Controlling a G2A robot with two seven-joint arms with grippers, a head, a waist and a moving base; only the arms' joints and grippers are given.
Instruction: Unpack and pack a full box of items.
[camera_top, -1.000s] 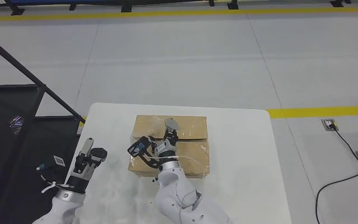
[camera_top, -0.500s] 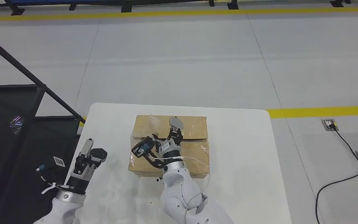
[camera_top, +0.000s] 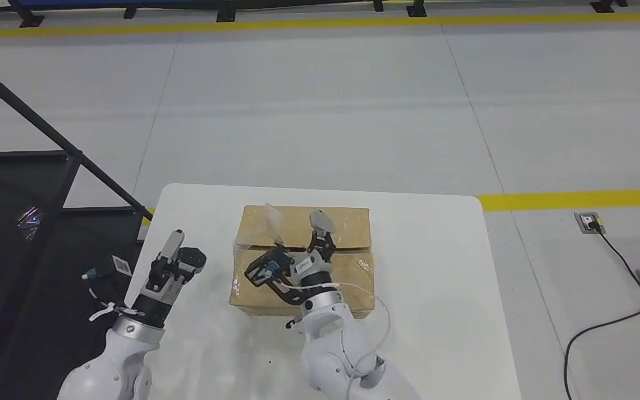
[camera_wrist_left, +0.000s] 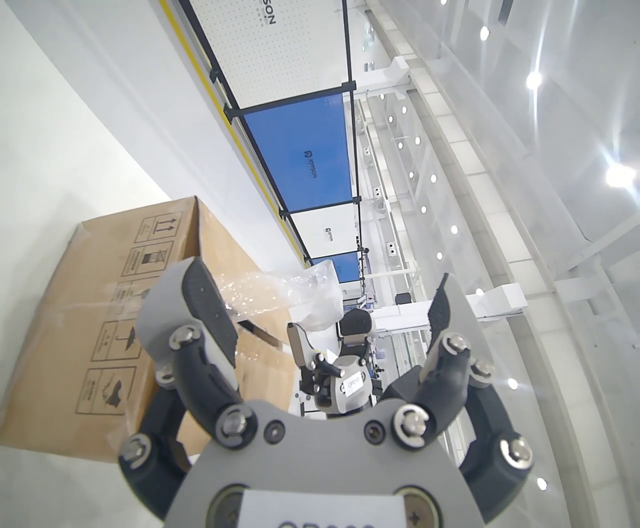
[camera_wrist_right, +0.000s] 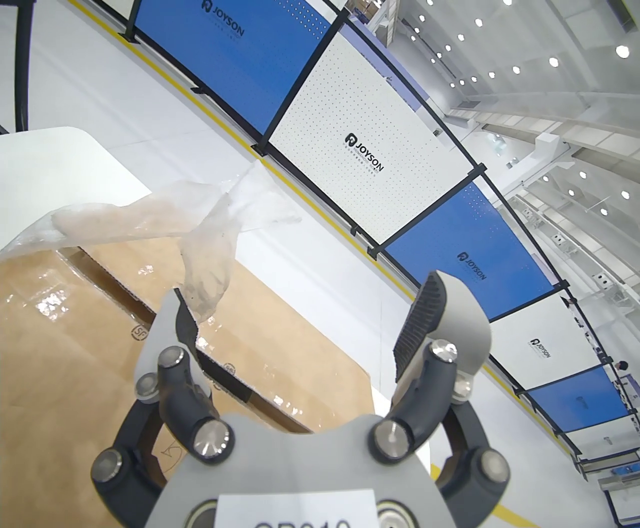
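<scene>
**Stock on table: one cardboard box, flaps down, tape strip lifted**

1. Left gripper (camera_wrist_left: 320, 275). Fingers spread wide, nothing between them. It sits over the table's left part, beside the box and apart from it, pointed toward the far side of the table and slightly up.
2. Right gripper (camera_wrist_right: 305, 295). Fingers spread wide, nothing clamped between them. It hovers over the near half of the box top.
3. Tape strip (camera_wrist_right: 150, 210). Clear and crumpled, it rises off the box top. One end touches the pad of one right finger (camera_wrist_right: 187, 320); the rest arches up and away toward the box's left edge.
4. Box (camera_top: 350, 235). Brown cardboard with handling symbols printed on its left wall. It stands in the middle of the table. Both top flaps lie flat, with a dark gap along the seam between them.
5. Table (camera_top: 440, 280). White top with rounded corners.
6. Outlet (camera_top: 588, 222). On the floor to the right of the table, with a black cable running from it.
7. Yellow line (camera_top: 300, 22). Across the pale floor, well beyond the table.
</scene>
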